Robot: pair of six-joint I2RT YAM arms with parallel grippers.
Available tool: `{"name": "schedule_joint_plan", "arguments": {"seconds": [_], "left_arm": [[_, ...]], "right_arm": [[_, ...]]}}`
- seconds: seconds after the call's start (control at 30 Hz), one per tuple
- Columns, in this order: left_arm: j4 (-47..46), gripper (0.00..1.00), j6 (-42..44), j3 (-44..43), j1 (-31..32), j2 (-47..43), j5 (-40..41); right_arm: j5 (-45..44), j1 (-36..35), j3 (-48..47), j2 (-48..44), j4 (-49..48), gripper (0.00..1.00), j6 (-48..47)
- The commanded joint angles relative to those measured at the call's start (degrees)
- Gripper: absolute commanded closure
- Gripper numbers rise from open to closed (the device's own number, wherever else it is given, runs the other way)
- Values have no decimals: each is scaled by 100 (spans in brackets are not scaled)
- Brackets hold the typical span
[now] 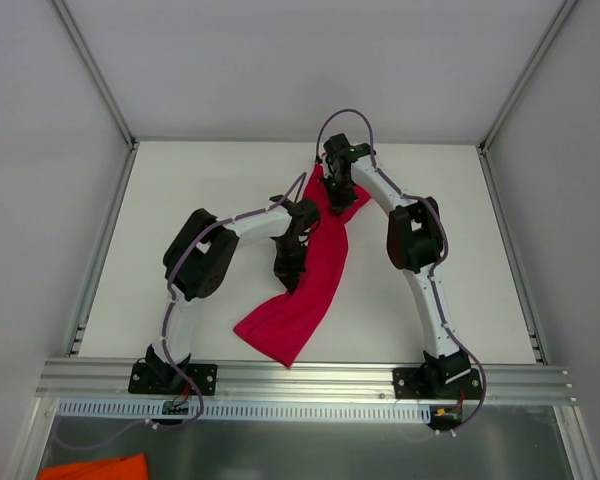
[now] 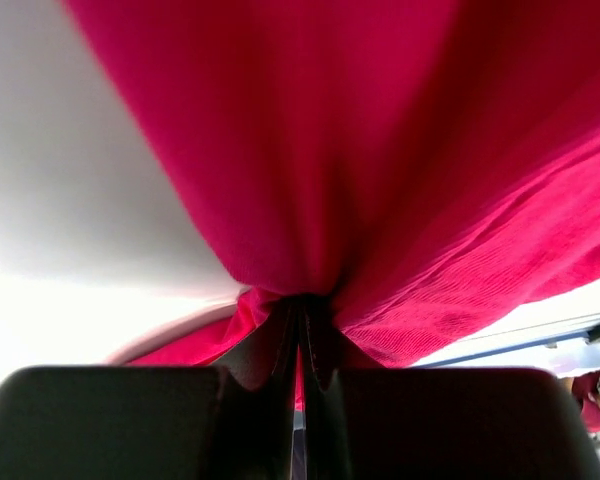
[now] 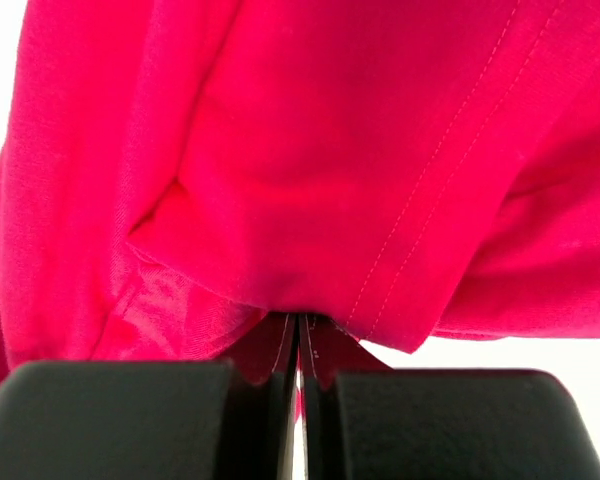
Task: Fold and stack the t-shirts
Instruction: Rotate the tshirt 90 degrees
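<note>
The crimson t-shirt (image 1: 312,288) stretches between the left claw (image 1: 289,272), pinching its middle, and the right claw (image 1: 338,196), pinching its upper end, on the surface (image 1: 180,190).

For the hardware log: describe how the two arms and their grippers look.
Both arms have white links, bulky black joint housings and a thin purple cable looping alongside: left arm, right arm. The left gripper and right gripper are matte black.
</note>
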State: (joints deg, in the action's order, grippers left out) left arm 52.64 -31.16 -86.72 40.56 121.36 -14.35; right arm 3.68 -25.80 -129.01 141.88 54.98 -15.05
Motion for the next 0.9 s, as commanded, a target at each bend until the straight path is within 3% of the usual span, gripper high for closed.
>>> {"name": "schedule_joint_plan", "arguments": {"seconds": [0.0, 0.43, 0.53, 0.63, 0.77, 0.87], "left_arm": [[-158, 100, -145, -398, 189, 308, -199], [44, 100, -312, -1330, 603, 643, -367], [149, 100, -268, -1234, 603, 617, -183], [281, 100, -224, -1050, 550, 381, 449], [282, 100, -207, -882, 261, 160, 872], [308, 100, -189, -873, -82, 55, 1118]], "right_arm": [[299, -13, -326, 41, -102, 99, 72], [898, -65, -520, 23, -497, 99, 248], [442, -83, -433, -29, -418, 99, 169], [-655, -74, -4, -406, -505, 99, 90], [-1964, 40, 735, -1425, -1024, 99, 134], [-2625, 154, 659, -2102, -1007, 99, 3]]}}
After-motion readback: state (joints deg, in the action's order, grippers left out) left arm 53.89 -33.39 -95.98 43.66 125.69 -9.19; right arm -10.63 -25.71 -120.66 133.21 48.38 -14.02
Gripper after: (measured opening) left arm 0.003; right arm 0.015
